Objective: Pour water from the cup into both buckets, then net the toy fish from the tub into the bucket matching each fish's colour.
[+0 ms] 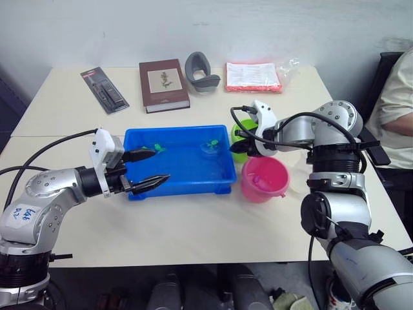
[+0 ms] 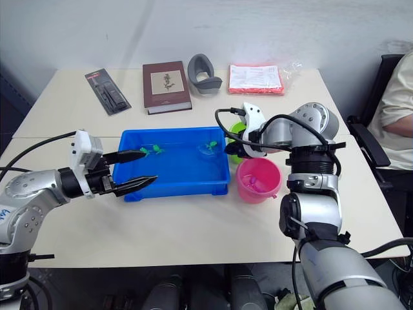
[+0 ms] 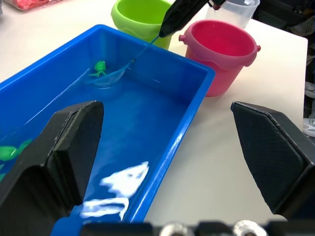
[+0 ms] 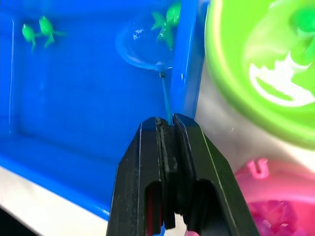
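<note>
Right wrist view: the right gripper (image 4: 167, 129) is seen pressed together on the thin handle of the net (image 4: 142, 46), whose hoop is lowered into the water of the tub (image 4: 74, 98) at the end nearest the buckets, with a green fish (image 4: 167, 19) lying at or within the hoop; whether it is fully enclosed cannot be told. Two more green fish (image 4: 38, 30) are seen toward the tub's other end. Just beside that tub wall stands the green bucket (image 4: 256, 73), in which water and something green are visible, and next to it the pink bucket (image 4: 275, 196), with pink shapes in it. The left gripper (image 1: 147, 169) is held with its fingers spread wide at the opposite end of the tub, one tip over the water and one at the near rim, grasping nothing. The cup (image 3: 231, 9) stands to the right of the pink bucket. Pouring is judged to be finished, and the netting step is in hand, with only green fish seen left in the tub. The next move is judged to call for the hoop to be scooped under the fish, lifted level over the tub wall, and tipped into the green bucket.
</note>
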Robot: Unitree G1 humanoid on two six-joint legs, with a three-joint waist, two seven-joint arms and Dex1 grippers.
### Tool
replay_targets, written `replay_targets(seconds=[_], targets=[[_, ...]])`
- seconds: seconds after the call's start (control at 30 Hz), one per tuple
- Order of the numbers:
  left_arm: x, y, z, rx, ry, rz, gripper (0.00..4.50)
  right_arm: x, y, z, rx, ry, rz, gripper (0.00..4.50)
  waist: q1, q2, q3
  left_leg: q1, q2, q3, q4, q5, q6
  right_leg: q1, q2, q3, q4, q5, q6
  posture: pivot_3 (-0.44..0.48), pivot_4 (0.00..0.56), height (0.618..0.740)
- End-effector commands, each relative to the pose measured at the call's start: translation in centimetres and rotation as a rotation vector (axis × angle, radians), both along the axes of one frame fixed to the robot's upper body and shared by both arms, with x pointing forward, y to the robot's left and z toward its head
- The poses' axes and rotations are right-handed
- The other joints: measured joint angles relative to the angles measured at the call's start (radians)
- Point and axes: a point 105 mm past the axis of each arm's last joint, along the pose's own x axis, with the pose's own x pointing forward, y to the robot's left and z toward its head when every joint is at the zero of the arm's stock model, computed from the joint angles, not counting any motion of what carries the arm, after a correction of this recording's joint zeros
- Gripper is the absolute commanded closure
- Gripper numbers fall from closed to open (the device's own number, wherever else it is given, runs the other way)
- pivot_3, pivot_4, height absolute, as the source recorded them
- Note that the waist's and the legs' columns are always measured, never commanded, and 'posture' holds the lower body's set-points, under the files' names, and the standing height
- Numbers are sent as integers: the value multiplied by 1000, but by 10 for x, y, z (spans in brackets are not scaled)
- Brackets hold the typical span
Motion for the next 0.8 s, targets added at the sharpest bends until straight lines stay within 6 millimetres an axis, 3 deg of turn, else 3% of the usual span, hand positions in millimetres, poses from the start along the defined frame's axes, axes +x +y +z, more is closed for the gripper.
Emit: replay_targets(seconds=[0.03,0.17,0.3,0.43,0.6,0.8], targets=[[2,-2,11,-7,-52,-12,29,-2,2,21,-67,-227,99,4500,0,0,0,-3,0,0,0,0,0,-2,0,0,0,0,0,0,150,740],[3,-3,12,-6,-55,-18,29,-13,-1,16,-140,-336,225,4500,4,0,0,-9,-1,0,1,1,1,-8,0,0,0,1,2,0,150,740],[6,-3,14,-5,-56,-26,29,-26,-3,20,-246,-552,402,4500,6,0,0,-8,-1,0,1,0,1,-8,0,0,-1,1,2,0,150,740],[9,-4,13,1,-54,-37,29,-34,-12,24,-278,-666,461,4500,5,0,0,-8,-1,1,1,0,2,-8,1,1,-2,2,3,0,150,740],[17,-8,18,0,-59,-71,29,-57,-33,29,-274,-716,458,4500,12,0,0,-8,-1,0,2,1,1,-7,1,1,-1,2,3,0,150,740],[21,-13,17,4,-43,-115,29,-68,-66,39,-304,-767,234,4500,9,0,0,-8,-1,1,2,1,1,-7,1,1,0,2,3,0,150,740]])
